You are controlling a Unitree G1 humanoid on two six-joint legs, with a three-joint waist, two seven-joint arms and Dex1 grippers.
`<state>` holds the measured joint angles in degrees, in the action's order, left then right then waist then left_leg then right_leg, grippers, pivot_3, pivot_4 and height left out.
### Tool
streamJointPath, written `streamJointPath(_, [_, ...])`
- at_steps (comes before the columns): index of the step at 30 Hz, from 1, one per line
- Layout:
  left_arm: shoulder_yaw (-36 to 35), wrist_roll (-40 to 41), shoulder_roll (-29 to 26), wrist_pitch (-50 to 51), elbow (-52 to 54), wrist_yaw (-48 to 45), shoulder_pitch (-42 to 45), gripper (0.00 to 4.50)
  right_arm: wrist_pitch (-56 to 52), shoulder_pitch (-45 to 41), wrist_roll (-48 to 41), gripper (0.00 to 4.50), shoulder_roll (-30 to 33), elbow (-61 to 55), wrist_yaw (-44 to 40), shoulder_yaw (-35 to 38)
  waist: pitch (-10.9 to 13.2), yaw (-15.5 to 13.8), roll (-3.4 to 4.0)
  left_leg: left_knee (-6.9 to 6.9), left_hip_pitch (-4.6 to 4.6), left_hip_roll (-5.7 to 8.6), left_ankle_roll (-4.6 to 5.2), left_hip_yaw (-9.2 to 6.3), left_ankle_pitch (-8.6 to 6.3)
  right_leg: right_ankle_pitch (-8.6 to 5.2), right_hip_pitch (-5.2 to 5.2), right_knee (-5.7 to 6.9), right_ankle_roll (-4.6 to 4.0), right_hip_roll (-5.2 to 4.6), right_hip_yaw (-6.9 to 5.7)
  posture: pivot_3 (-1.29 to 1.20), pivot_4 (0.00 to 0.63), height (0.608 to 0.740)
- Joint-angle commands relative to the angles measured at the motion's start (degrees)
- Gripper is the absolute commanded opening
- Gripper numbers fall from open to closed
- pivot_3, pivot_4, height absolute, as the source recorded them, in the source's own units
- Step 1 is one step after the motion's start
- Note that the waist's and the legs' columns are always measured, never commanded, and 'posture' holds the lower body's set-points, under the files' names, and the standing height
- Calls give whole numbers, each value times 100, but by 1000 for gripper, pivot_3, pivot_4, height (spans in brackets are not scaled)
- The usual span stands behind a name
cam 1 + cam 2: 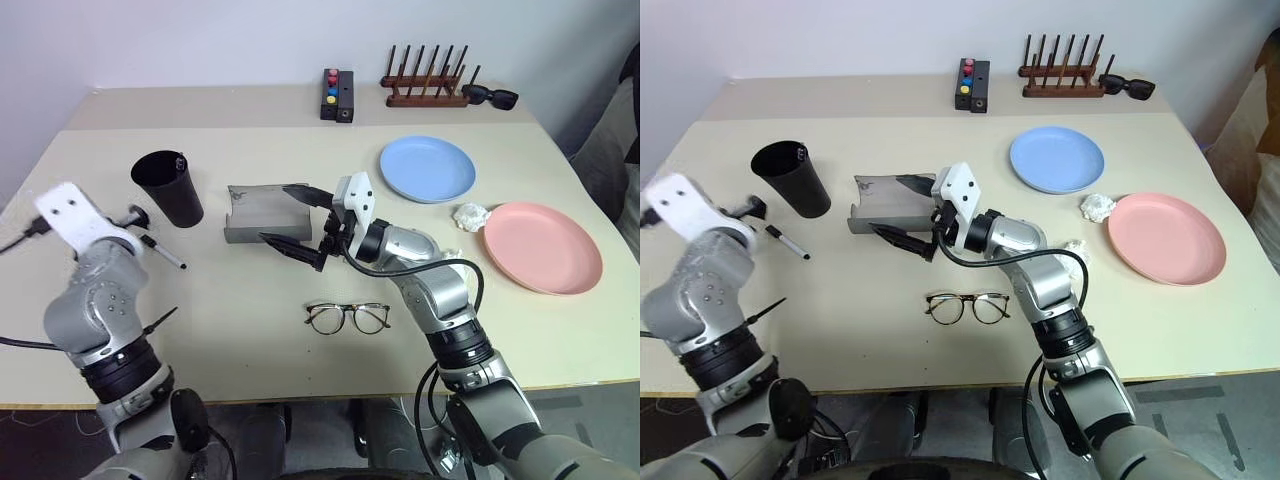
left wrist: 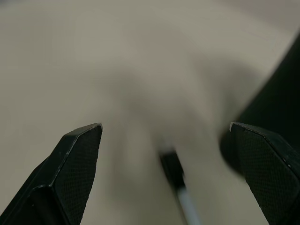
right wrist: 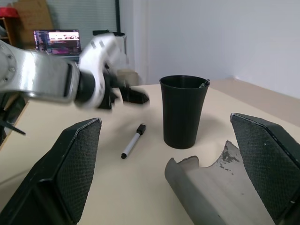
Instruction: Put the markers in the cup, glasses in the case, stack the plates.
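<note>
A: Landmark — the tall black tapered plastic cup (image 1: 168, 187). What sits by it?

B: A slim white marker with a black cap (image 1: 161, 250) lies on the beige table (image 1: 250, 360) just beside the cup's foot. A second marker's tip (image 3: 204, 84) pokes over the cup's rim.

A: The claws?

B: Left gripper (image 2: 171, 140) hovers over the white marker, jaws spread wide, nothing held. Right gripper (image 1: 297, 222) — also spread wide and empty — straddles the far end of the open grey rectangular hinged case (image 1: 255, 212), which lies just beside the cup.

A: Remaining items?

B: Thin dark wire-rimmed glasses (image 1: 347, 317) rest on the table, nearer the robot than the case. The round light blue plate (image 1: 427, 168) and round pink plate (image 1: 542, 247) lie apart, well beyond the case from the cup.
</note>
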<state>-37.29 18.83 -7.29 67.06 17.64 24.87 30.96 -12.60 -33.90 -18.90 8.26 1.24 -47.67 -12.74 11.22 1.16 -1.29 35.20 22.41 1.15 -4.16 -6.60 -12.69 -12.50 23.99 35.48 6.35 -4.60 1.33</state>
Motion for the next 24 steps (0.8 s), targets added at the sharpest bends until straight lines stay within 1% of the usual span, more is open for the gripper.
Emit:
streamJointPath(1, [-177, -183, 114, 497, -153, 328, 401, 4470, 54, -125, -62, 4500, -50, -192, -31, 27, 0, 0, 0, 0, 0, 0, 0, 0, 0, 0, 0, 0, 0, 0, 0, 0, 150, 740])
streamJointPath(5, [-559, -308, 316, 656, -704, 588, 897, 4470, 60, -94, -41, 4500, -60, -203, -18, 24, 0, -3, 0, -1, 0, 0, -1, 0, 0, 0, 1, -2, 0, 0, 0, 0, 150, 740])
streamJointPath(9, [-756, -450, 213, 396, -1483, 757, 1328, 4470, 61, -35, -15, 4500, -49, -233, 17, 19, 0, 0, 0, -2, 0, 0, -1, 0, 0, 0, 2, -1, 0, 0, -1, 0, 150, 740])
streamJointPath(13, [-993, -539, 166, 267, -2007, 967, 1593, 4470, 66, 13, 13, 4500, -39, -261, 63, 16, -1, -1, 1, -2, -1, 0, -2, 1, 1, 0, 2, 0, 0, 0, -1, 0, 150, 740])
streamJointPath(16, [-1108, -611, 143, 119, -2200, 1153, 1678, 3651, 73, 41, 28, 4500, -22, -270, 97, 25, -1, 3, 2, -3, -3, 0, -3, 1, 1, 0, 2, 1, 0, 0, 0, 0, 150, 740])
streamJointPath(17, [-1147, -621, 142, 84, -2223, 1203, 1695, 3240, 73, 51, 31, 4500, -17, -276, 104, 26, -2, 3, 3, -3, -3, 0, -3, 1, 1, 0, 2, 1, 0, 0, 0, 0, 150, 740])
streamJointPath(20, [-1204, -619, 146, -11, -2239, 1294, 1713, 1709, 69, 66, 34, 4500, -9, -284, 117, 22, -2, -2, 3, -3, -4, 0, -6, 1, 2, 0, 2, 4, 0, 0, 0, 0, 150, 740])
streamJointPath(23, [-1213, -590, 150, -37, -2225, 1328, 1716, 83, 66, 75, 31, 4500, -4, -294, 121, 14, -2, -17, 3, -3, -4, 0, -9, 1, 4, 1, 1, 4, 1, 0, 0, 0, 150, 740])
streamJointPath(24, [-1213, -580, 154, -45, -2217, 1333, 1718, 31, 64, 75, 29, 4500, -3, -295, 120, 13, -2, -15, 3, -2, -4, 1, -10, 1, 5, 1, 0, 4, 1, 0, 0, 0, 150, 740])
